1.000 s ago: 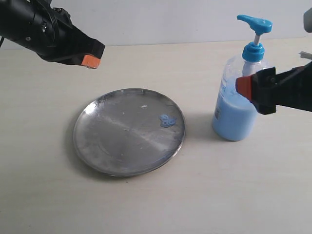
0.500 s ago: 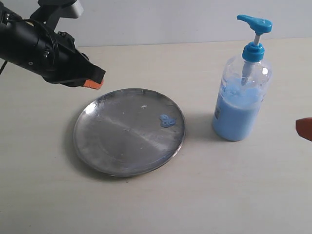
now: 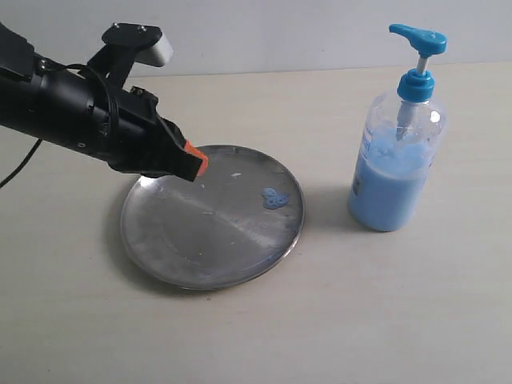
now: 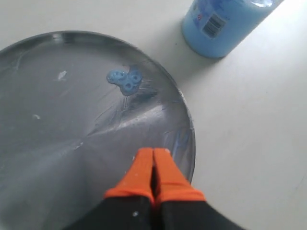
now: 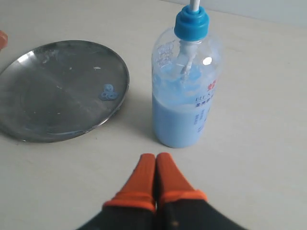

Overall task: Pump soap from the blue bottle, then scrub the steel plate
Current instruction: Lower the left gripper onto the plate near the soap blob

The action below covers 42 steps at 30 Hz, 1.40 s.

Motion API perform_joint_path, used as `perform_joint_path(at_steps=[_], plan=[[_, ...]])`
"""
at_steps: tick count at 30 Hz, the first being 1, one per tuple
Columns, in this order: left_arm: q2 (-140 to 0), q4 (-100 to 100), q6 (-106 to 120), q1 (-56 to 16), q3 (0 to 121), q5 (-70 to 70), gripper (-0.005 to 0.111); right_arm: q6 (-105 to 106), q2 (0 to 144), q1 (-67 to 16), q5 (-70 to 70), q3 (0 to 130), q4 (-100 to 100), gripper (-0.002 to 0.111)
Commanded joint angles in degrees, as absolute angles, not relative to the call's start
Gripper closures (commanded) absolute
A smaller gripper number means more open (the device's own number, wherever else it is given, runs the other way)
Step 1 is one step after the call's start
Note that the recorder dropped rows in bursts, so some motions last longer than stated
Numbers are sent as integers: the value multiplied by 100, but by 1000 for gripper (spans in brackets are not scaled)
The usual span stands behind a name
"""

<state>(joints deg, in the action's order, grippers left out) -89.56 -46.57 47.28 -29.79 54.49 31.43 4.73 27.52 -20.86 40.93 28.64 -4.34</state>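
Plate (image 3: 184, 236): round scratched steel, bluish soap blob (image 3: 275, 198) inside rim; clear bottle (image 3: 392, 188) beside it on matte beige table (image 3: 400, 320). Left claw (image 3: 198, 162) and right claw (image 5: 155, 165) pinched shut, empty.

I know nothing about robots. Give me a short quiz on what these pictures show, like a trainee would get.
1. True or false: a blob of soap lies on the steel plate.
2. The left tool is: A) shut, over the plate; B) wide open beside the plate; C) gripping the pump head.
3. Short answer: is the right tool touching the blue bottle?

Key: 1 true. 2 A. 3 No; it is shut and apart from the bottle.
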Motion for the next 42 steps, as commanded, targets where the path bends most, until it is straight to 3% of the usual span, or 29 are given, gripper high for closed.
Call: perform_joint_path(at_steps=[1, 22, 42], plan=[[-9243, -5047, 4788, -3143, 5421, 2752, 107, 456, 2681, -2068, 4028, 2890, -404, 108], [-12570, -5909, 4581, -3143, 8421, 3888, 107, 456, 2668, -2068, 4065, 2890, -752, 108], [-12948, -5025, 4111, -3143, 8672, 4095, 107, 456, 2669, -2068, 4041, 2890, -752, 108]])
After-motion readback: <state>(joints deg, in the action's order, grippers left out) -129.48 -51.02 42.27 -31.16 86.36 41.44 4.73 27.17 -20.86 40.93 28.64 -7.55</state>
